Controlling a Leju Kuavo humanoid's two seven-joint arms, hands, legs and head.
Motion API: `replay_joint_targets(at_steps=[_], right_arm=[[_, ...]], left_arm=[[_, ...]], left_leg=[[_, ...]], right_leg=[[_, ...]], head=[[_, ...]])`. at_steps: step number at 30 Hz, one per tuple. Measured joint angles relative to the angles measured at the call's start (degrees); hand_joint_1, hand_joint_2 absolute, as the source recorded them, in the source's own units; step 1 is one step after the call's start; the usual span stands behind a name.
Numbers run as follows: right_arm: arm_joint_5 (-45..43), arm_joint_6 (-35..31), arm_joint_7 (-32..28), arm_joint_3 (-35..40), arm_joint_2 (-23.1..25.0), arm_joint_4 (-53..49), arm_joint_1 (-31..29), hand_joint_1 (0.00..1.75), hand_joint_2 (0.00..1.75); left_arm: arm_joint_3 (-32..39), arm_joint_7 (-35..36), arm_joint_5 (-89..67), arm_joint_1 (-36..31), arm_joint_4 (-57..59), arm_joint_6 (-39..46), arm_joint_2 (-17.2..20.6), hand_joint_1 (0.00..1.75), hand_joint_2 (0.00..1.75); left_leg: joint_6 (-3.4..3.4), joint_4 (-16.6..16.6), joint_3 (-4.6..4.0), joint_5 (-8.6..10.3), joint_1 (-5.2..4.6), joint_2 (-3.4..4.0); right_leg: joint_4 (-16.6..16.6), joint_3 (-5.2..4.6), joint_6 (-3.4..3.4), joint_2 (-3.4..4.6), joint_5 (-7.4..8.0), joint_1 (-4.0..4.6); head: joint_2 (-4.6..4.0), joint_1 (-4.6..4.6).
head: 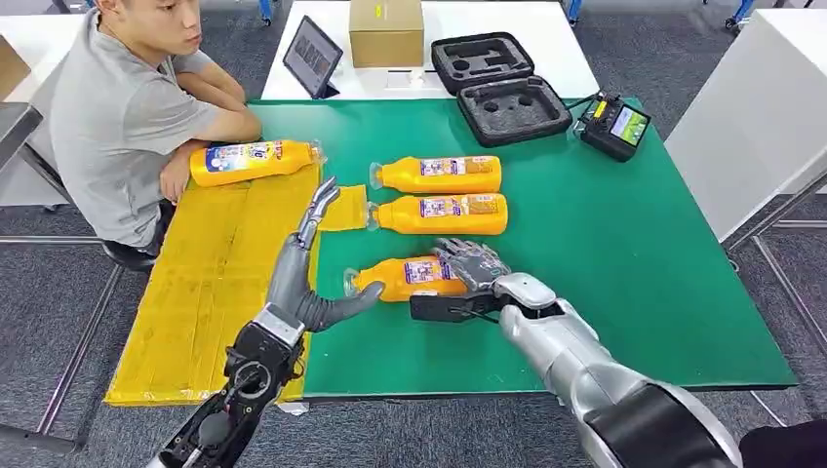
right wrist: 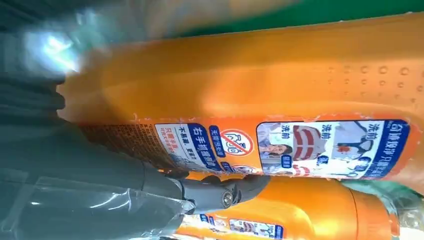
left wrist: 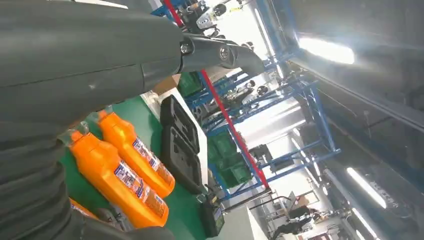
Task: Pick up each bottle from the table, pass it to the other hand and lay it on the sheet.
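Several orange bottles with blue labels lie on their sides. One bottle (head: 254,159) rests at the far end of the yellow sheet (head: 210,283). Two more (head: 439,174) (head: 444,213) lie side by side on the green table (head: 624,263); they also appear in the left wrist view (left wrist: 140,155) (left wrist: 120,185). My right hand (head: 473,263) grips the nearest bottle (head: 405,278) at its base end, low over the table; the right wrist view has its label (right wrist: 280,145) up close with a finger (right wrist: 220,192) under it. My left hand (head: 312,263) stands open at the sheet's edge, fingers straight, thumb reaching toward that bottle's cap.
A person (head: 127,117) sits at the far left, forearm resting by the bottle on the sheet. At or beyond the green table's far edge stand a black foam case (head: 497,88), a cardboard box (head: 385,31), a tablet (head: 312,57) and a handheld controller (head: 612,125). A yellow scrap (head: 343,208) lies beside the sheet.
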Motion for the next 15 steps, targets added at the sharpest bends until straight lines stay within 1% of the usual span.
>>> replay_joint_targets(at_steps=[1, 3, 15], right_arm=[[0.0, 0.9, 0.0, 0.0, -0.1, 0.0, -0.2, 1.52, 1.75], [-0.2, 2.7, 0.0, 0.0, -0.3, 0.0, -0.6, 1.75, 1.75], [-0.7, 5.7, -0.4, 0.0, -1.2, 0.0, -1.2, 1.75, 1.75]], left_arm=[[0.0, 0.0, 0.0, 0.0, 0.1, 0.0, -0.1, 0.0, 1.75], [0.0, 0.0, 0.1, 0.0, 0.3, 0.0, -0.2, 0.0, 1.75], [0.0, 0.0, 0.1, 0.0, 0.8, -0.2, -0.3, 0.0, 1.75]], left_leg=[[0.0, 0.0, 0.01, 0.0, 0.0, 0.0], [0.0, 0.0, 0.07, 0.0, 0.0, 0.0], [0.0, 0.0, 0.19, 0.0, 0.0, 0.01]], right_leg=[[0.0, 0.01, 0.0, 0.0, 0.0, 0.0], [0.0, 0.05, 0.0, 0.0, 0.0, 0.0], [0.0, 0.15, 0.0, -0.02, 0.0, 0.0]], head=[[0.0, 0.0], [0.0, 0.0], [0.0, 0.0]])
